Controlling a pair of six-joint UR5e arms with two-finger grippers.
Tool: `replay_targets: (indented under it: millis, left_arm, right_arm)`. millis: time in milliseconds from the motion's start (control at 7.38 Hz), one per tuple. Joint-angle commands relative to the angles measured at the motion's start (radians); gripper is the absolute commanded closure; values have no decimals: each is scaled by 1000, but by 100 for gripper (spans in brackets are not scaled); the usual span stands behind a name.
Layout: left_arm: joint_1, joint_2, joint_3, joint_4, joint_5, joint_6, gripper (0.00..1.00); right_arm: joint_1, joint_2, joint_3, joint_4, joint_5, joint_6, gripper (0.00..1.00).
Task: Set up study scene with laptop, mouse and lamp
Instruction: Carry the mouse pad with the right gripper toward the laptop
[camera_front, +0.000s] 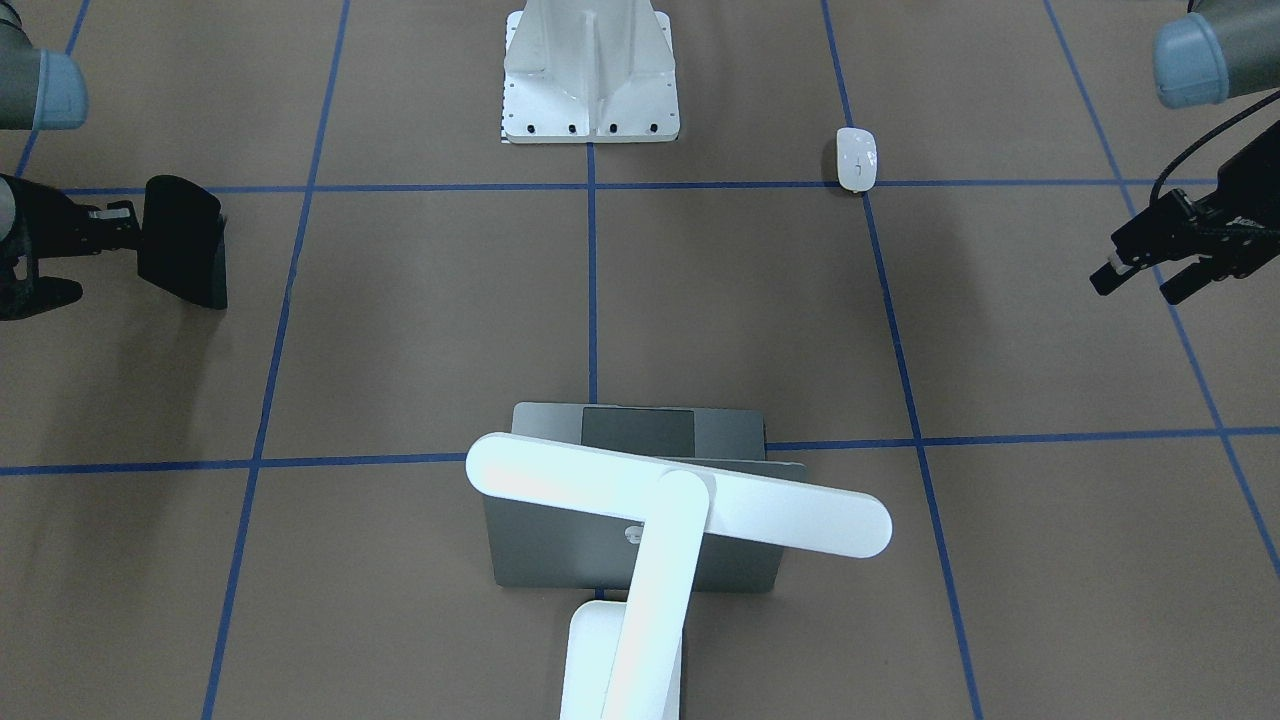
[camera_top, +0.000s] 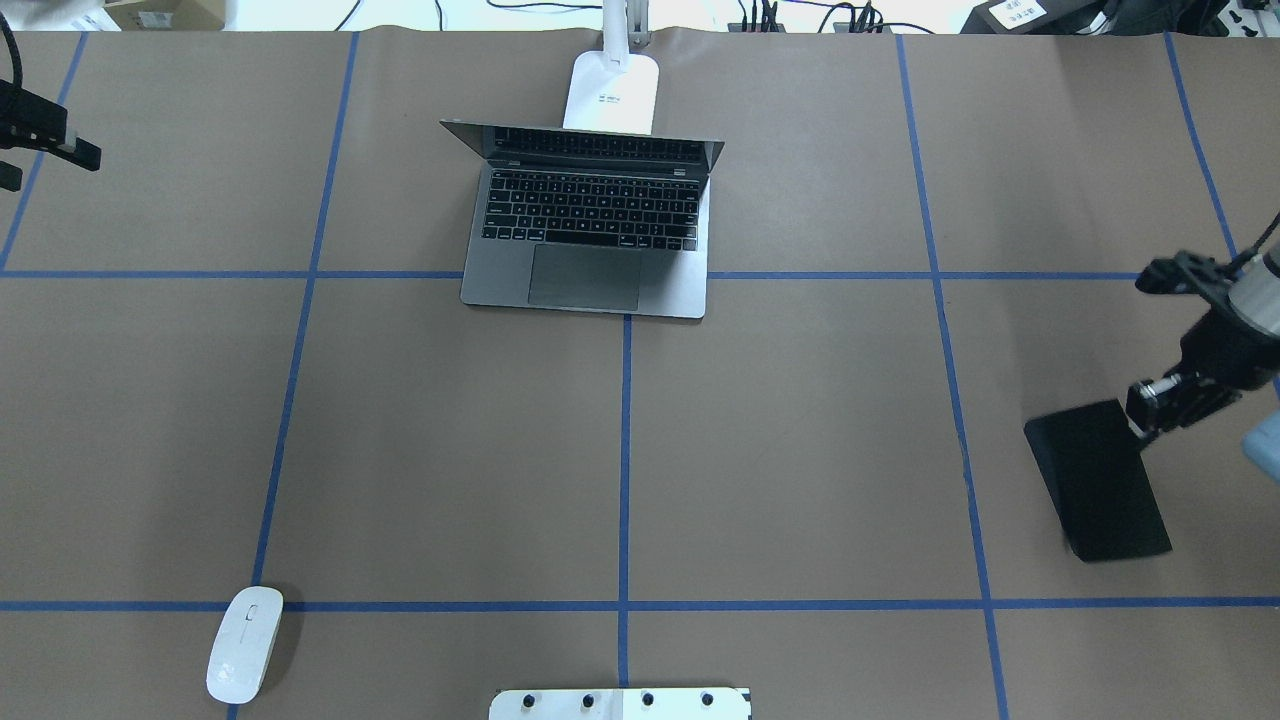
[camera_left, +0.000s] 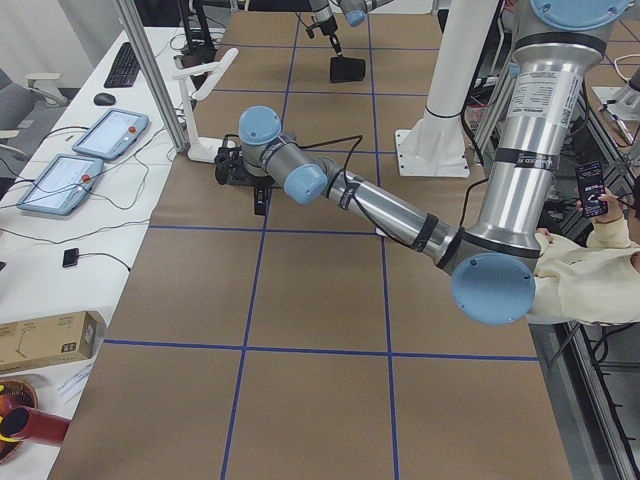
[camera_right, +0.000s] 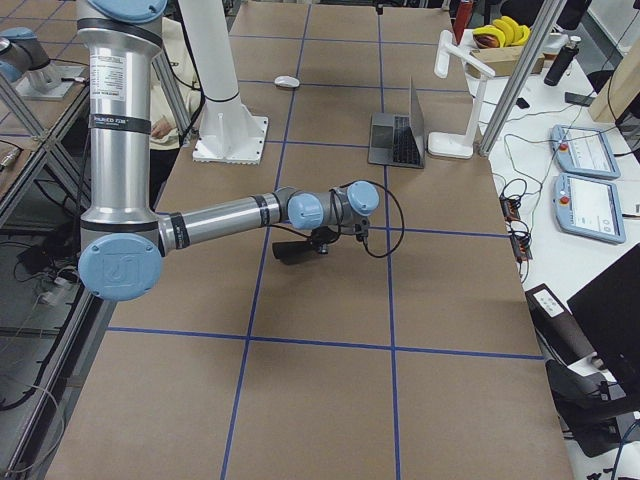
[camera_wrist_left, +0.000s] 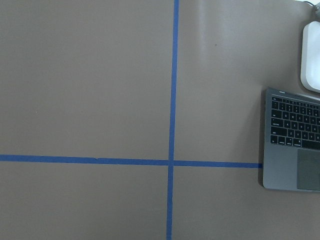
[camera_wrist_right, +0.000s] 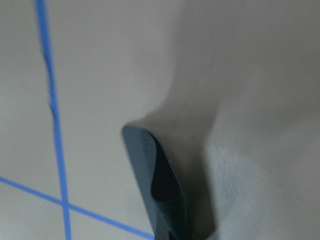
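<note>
Right tool (camera_top: 1143, 405) clamps black pad (camera_top: 1100, 490) edge.

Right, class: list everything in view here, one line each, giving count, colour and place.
laptop: one, space-grey, open, far middle of the table, seen from the robot.
lamp: one, white, base just beyond the laptop.
mouse: one, white, near left, on a tape crossing.
black pad: one, black, tilted, on the right.
pedestal: one, white, near edge, middle.
table: one, brown with blue tape grid.
left gripper: one, black, far left, jaws open, empty.
right gripper: one, black, right, jaws shut on the black pad.
</note>
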Motion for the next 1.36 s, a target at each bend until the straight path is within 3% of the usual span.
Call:
replay_targets:
  millis: [0,542,1220]
  left_arm:
    - [-10,0,-1,3,-13,9,1]
    - [-19,10,-2,3,-15,56,1]
    - [-21,18,-5,3,-14,56,1]
  right_arm:
    - [29,147,15,-1,-77,175,100]
    - [-27,419,30,-111,-264,470,100]
    - [-128,589,42,-114,-398,733,100]
